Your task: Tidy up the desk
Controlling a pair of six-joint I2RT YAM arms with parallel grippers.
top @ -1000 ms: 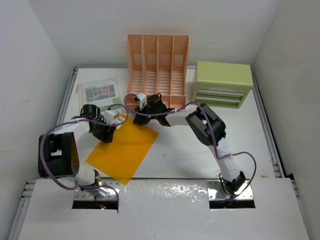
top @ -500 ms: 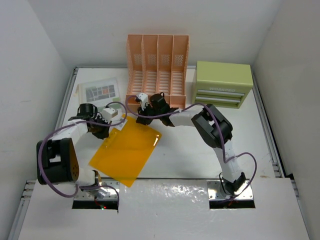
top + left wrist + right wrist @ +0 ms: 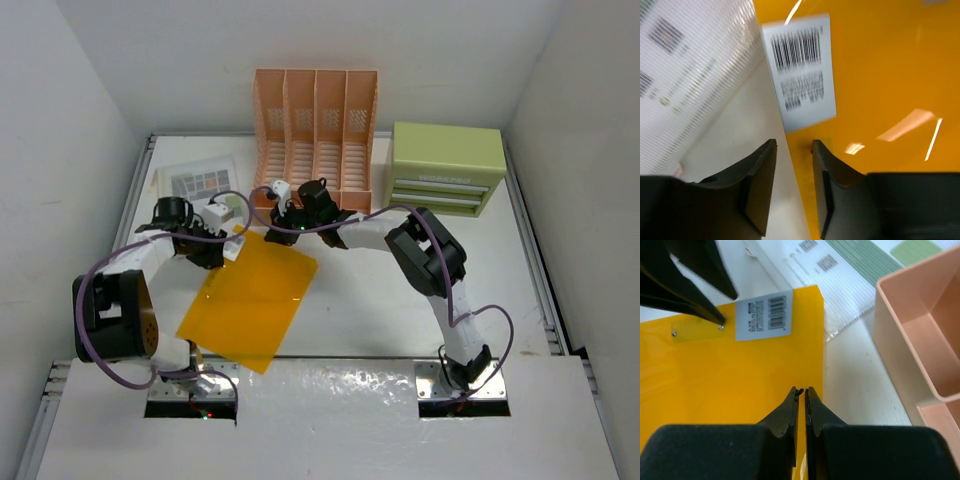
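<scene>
An orange folder (image 3: 250, 300) with a white barcode label (image 3: 764, 313) lies on the white desk (image 3: 360, 310), between the arms. My right gripper (image 3: 283, 225) is shut on the folder's far right edge, a thin strip of orange between its jaws in the right wrist view (image 3: 803, 389). My left gripper (image 3: 232, 243) is open at the folder's far left edge. In the left wrist view (image 3: 794, 142) one finger is over the desk (image 3: 740, 130) and the other over the folder (image 3: 880, 75), the edge running between them. Its fingers (image 3: 690, 290) also show in the right wrist view.
A peach slotted file rack (image 3: 316, 130) stands at the back, just behind my right gripper. A green drawer box (image 3: 446, 168) sits to its right. A clear sleeve with a printed sheet (image 3: 200, 183) lies at the back left, next to the folder's corner.
My left gripper has moved up along the folder's left edge towards its far corner. The folder has shifted and turned a little. My right gripper has risen a little.
</scene>
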